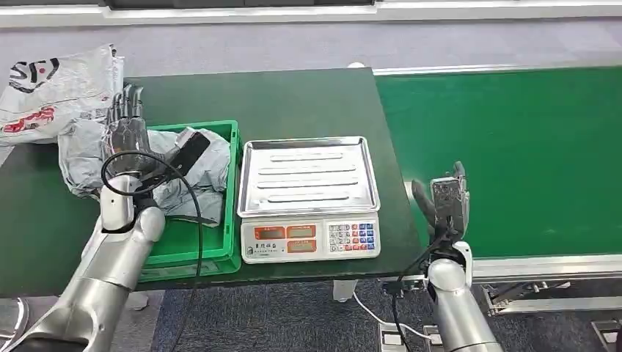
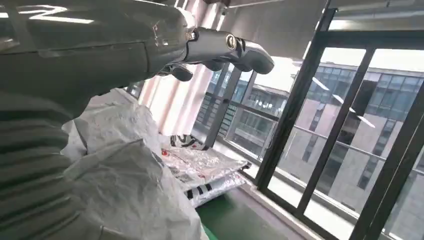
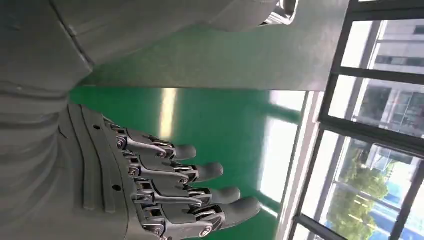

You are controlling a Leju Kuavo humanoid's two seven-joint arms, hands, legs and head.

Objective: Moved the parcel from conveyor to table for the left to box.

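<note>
Grey parcel (image 1: 192, 172), crumpled, lying in the green box (image 1: 233, 192) at the left end of the desk (image 1: 308, 99), draped partly over the box's left rim. The left hand (image 1: 132, 139) hovers over the parcel's left part with its fingers (image 1: 126, 103) extended and apart; the head view suggests nothing is held, though whether the palm touches the wrapping cannot be told. The left wrist view shows the same wrinkled wrapping close beneath the hand. Just beside the box stands a scale (image 1: 309, 198) with a bare steel tray. Further printed bags (image 1: 51, 92) lie heaped at the desk's far left corner. The right hand (image 1: 447, 198) hangs over the near edge of the green conveyor (image 1: 528, 147), fingers (image 3: 200, 172) spread and holding nothing.

Risks, as judged: the parcel sits high and unevenly, so it may slide back out over the rim if the left hand catches the loose wrapping when it withdraws. The black cable (image 1: 192, 220) looped at the left wrist crosses the box and could snag its edge or the parcel. A wide sweep of the left arm could nudge the scale or disturb the heaped bags.
</note>
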